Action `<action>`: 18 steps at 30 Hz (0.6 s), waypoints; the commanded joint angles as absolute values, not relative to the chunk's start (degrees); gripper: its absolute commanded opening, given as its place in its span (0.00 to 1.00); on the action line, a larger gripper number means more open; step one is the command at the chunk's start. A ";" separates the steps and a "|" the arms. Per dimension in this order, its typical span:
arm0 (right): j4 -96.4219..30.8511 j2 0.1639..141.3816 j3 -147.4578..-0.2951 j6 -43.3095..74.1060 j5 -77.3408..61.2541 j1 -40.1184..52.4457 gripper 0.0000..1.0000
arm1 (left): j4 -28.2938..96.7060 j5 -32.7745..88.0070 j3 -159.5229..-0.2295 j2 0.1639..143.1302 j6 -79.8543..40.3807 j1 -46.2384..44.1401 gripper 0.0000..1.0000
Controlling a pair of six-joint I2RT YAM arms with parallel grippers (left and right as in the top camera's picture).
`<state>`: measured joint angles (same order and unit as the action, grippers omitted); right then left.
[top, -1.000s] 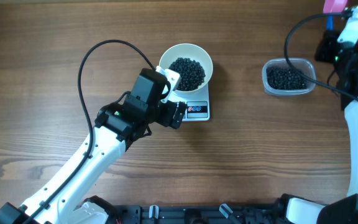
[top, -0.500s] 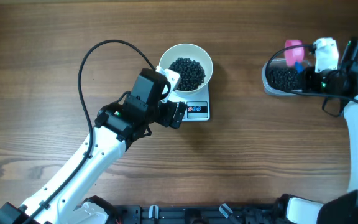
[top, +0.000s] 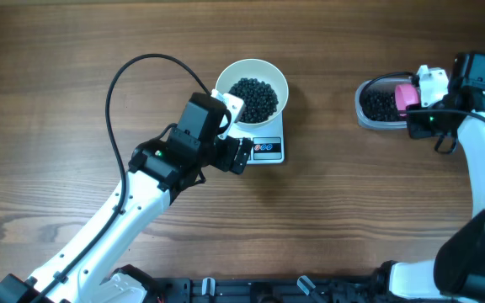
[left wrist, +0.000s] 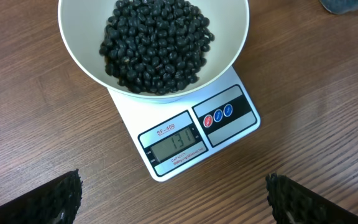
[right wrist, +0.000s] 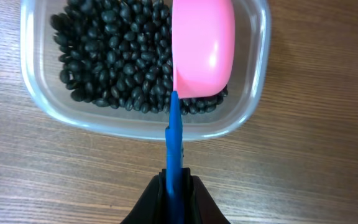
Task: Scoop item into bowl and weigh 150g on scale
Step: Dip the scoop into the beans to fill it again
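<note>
The white bowl [top: 272, 71] [left wrist: 82, 43] stands on the white scale [top: 268, 150] [left wrist: 132, 109], whose display [left wrist: 180, 142] reads 131. A heap of black beans [top: 253, 97] [left wrist: 157, 43] fills the bowl. My left gripper [top: 237, 130] [left wrist: 174, 199] hovers open just in front of the scale, nothing between its fingers. My right gripper [top: 425, 105] [right wrist: 174, 183] is shut on the blue handle [right wrist: 174, 130] of a pink scoop [top: 405, 95] [right wrist: 204, 46]. The scoop's head sits over the right end of the clear tub [top: 365, 114] [right wrist: 135, 124], against more black beans [right wrist: 110, 56].
Brown wooden table [top: 74, 67] all round. A black cable [top: 120, 80] loops from the left arm across the table left of the bowl. The right arm's cable [top: 457, 122] curves just beside the tub.
The right arm has swung in from the far right corner and lowered the pink scoop into the tub. The left arm, bowl and scale have not moved.
</note>
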<state>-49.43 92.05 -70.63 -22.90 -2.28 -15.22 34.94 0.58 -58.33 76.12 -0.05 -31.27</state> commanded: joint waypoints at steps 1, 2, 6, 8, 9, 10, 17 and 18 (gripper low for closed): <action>-49.17 94.94 -70.76 -23.83 -3.75 -15.33 0.04 | 34.92 1.23 -57.95 76.29 0.86 -31.00 1.00; -49.12 95.18 -70.76 -23.90 -6.09 -15.31 0.04 | 34.92 1.23 -57.95 76.29 0.86 -31.00 1.00; -48.93 95.26 -70.76 -24.05 -12.34 -15.29 0.04 | 34.92 1.26 -57.95 76.29 0.86 -31.00 1.00; -49.84 95.26 -70.76 -24.73 -13.08 -15.29 0.04 | 34.92 1.26 -57.95 76.29 0.89 -31.00 1.00; -50.85 95.26 -70.74 -26.87 -15.09 -15.29 0.04 | 34.92 1.26 -57.95 76.29 0.89 -31.00 1.00; -51.57 95.26 -70.76 -28.16 -16.97 -15.29 0.04 | 34.92 1.26 -57.95 76.29 0.86 -31.00 1.00; -54.48 95.26 -70.76 -31.66 -19.42 -15.29 0.04 | 34.92 1.26 -57.95 76.29 0.89 -31.00 1.00; -54.61 95.26 -70.76 -32.05 -19.42 -15.31 0.04 | 34.92 1.26 -57.95 76.29 0.89 -31.00 1.00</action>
